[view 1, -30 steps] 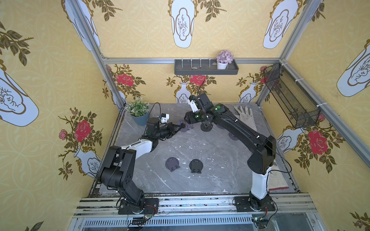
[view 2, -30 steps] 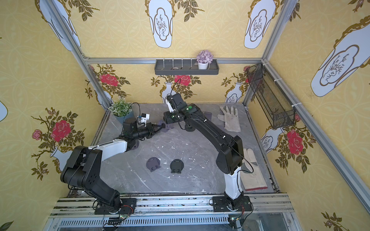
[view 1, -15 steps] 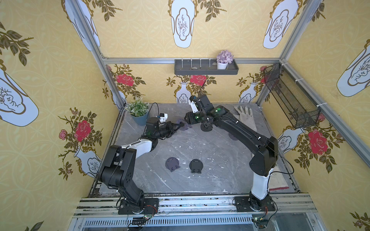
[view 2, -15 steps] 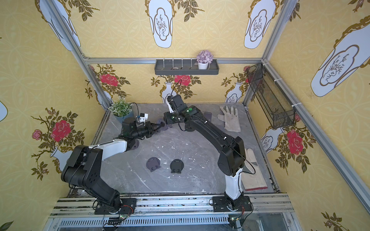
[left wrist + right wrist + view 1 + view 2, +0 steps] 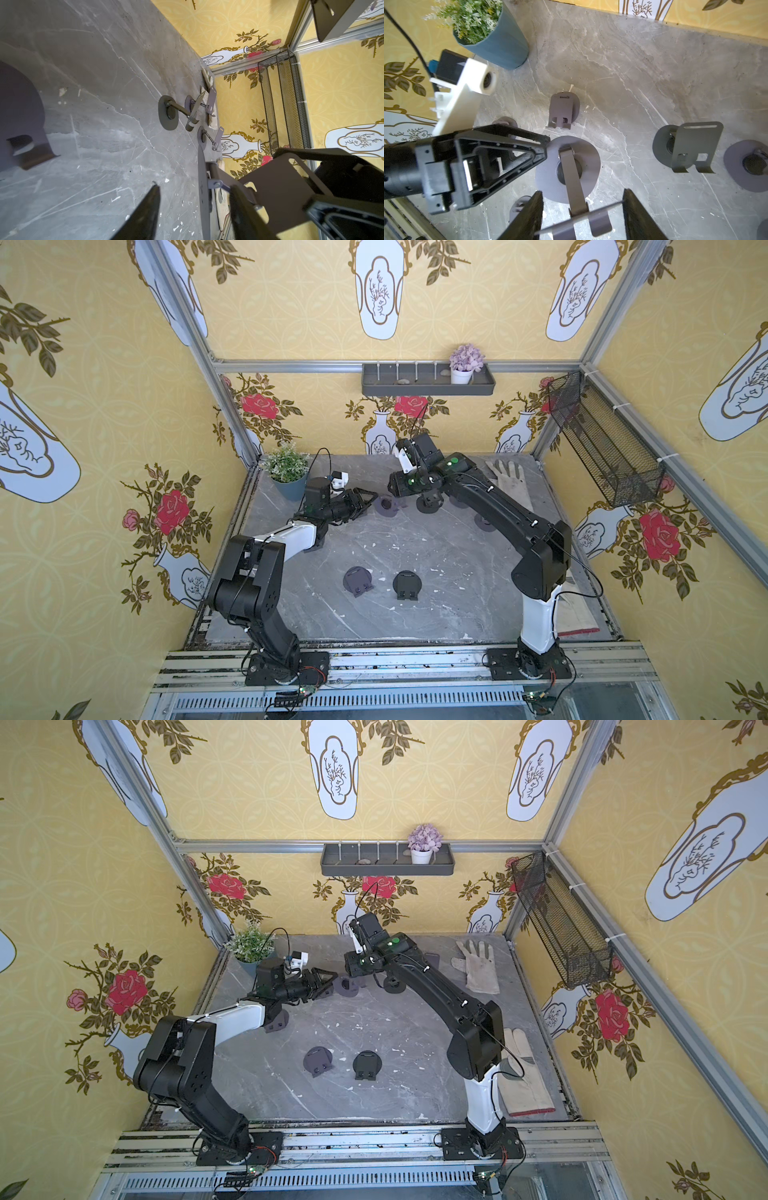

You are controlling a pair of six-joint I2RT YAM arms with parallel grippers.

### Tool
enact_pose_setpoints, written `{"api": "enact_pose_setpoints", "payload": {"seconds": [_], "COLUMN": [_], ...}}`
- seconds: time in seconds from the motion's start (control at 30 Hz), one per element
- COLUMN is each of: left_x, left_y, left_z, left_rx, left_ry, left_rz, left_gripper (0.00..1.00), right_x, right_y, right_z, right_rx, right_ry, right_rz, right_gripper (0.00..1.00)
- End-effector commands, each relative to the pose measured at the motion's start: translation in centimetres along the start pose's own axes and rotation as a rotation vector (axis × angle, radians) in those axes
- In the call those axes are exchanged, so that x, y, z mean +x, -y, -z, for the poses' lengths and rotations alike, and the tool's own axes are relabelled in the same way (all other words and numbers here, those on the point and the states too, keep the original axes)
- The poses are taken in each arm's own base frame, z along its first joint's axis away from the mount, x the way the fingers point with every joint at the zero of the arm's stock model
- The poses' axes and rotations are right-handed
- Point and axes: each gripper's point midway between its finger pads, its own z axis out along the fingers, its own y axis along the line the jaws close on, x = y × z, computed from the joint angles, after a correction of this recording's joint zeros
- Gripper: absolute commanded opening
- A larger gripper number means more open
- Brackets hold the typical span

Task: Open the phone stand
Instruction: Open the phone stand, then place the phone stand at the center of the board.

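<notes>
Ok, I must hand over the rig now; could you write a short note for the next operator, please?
Left gripper: open, fingers on either side of the base disc, not gripping.
Right gripper: shut on the plate of the phone stand.
Done: stand arm is up off the disc, plate raised.
Left: probably set the angle, then release. Two folded stands lie flat near the front.

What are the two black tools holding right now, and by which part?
The right tool holds the phone stand by the side edges of its cradle plate. The left tool is open around the stand's round base, gripping nothing.
</notes>
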Motion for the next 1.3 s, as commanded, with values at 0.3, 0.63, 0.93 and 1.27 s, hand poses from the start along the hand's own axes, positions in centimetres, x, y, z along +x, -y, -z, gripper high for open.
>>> {"api": "enact_pose_setpoints", "payload": {"seconds": [0.3, 0.63, 0.93, 1.27], "left_x": [0.7, 1.6, 1.2, 1.2], "left_y": [1.0, -0.8, -1.0, -1.1], "left_z": [1.7, 1.9, 1.1, 0.7], "left_rx": [-0.063, -0.130, -0.112, -0.107], "left_ry": [-0.004, -0.029, -0.037, -0.056], "left_rz": [-0.167, -0.194, -0.177, -0.175], "left_gripper": [0.99, 0.99, 0.99, 0.99], "right_x": [0.1, 3.7, 8.6, 10.6], "right_y": [3.6, 5.7, 9.1, 15.3], "right_z": [-0.8, 1.3, 2.6, 2.2], "right_rx": [0.148, 0.235, 0.372, 0.538], "right_ry": [-0.041, -0.097, -0.162, -0.213], "right_rz": [-0.027, -0.089, -0.150, -0.280], "right_gripper": [0.49, 0.49, 0.49, 0.50]}}
